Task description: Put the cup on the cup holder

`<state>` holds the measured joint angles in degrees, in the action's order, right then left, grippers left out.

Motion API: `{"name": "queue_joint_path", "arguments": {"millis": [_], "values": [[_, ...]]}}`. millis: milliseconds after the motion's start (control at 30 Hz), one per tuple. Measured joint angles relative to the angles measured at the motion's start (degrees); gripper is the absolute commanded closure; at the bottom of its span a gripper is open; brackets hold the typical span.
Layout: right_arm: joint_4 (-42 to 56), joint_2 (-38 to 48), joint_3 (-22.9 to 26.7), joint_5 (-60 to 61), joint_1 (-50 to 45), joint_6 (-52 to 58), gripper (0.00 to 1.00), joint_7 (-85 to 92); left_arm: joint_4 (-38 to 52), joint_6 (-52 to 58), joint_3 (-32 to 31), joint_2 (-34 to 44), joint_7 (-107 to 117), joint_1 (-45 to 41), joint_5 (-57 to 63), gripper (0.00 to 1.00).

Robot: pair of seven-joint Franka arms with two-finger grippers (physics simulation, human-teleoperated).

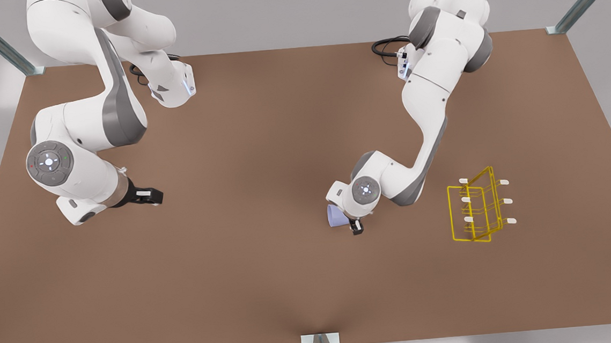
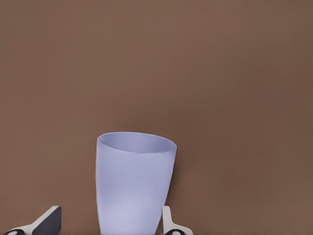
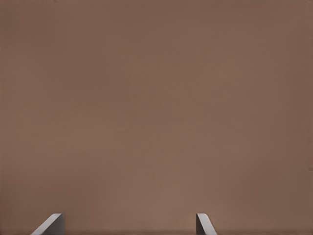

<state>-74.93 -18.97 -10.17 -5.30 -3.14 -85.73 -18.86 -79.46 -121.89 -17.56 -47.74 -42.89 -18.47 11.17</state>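
Observation:
The pale lavender-blue cup (image 1: 334, 216) is on the brown table right of centre in the front view. In the left wrist view the cup (image 2: 134, 183) lies on its side between my left gripper's fingers. My left gripper (image 1: 350, 224) (image 2: 110, 223) is open around it, with one finger (image 2: 168, 223) against the cup's side and the other finger (image 2: 49, 223) apart from it. The yellow wire cup holder (image 1: 450, 214) with white-tipped pegs stands farther toward the front view's right. My right gripper (image 1: 151, 195) (image 3: 127, 225) waits open above bare table at the front view's left.
The brown table (image 1: 260, 142) has metal frame posts at its far corners (image 1: 26, 67) (image 1: 556, 29) and a bracket at the middle of its near edge (image 1: 320, 341). Open table lies between the cup and the cup holder.

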Motion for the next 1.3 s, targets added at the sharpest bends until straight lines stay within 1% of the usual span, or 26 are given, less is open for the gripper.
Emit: {"name": "queue_joint_path", "arguments": {"millis": [433, 733, 1100, 1133, 1167, 1300], "values": [[0.0, 0.0, 0.0, 0.0, 0.2, 0.0, 0.00, -0.3, -0.3, -0.5, 0.0, -1.5, 0.5, -0.8, 0.0, 0.00], [0.0, 0.0, 0.0, 0.0, 0.1, 0.1, 0.00, -0.4, -0.4, -2.0, 0.0, -4.1, 0.8, -1.0, 0.0, 0.00], [0.0, 0.0, 0.0, 0.0, -0.3, 0.1, 0.00, -0.4, -0.4, -3.5, 0.0, -4.9, 1.2, -1.0, 0.0, 0.00], [0.0, 0.0, 0.0, 0.1, -0.3, 0.1, 0.00, -0.5, -0.4, -3.5, 0.0, -4.9, 1.2, -1.0, 0.0, 0.08], [0.0, -0.1, -0.1, 0.2, -0.5, 0.0, 0.00, -0.5, -0.4, -3.5, 0.0, -4.8, 1.3, -1.0, 0.0, 0.14], [-0.1, -0.2, -0.3, 2.2, -0.4, -0.4, 0.00, -0.3, -0.4, -3.5, 0.0, -4.8, 1.5, -1.0, 0.1, 0.16]]}}
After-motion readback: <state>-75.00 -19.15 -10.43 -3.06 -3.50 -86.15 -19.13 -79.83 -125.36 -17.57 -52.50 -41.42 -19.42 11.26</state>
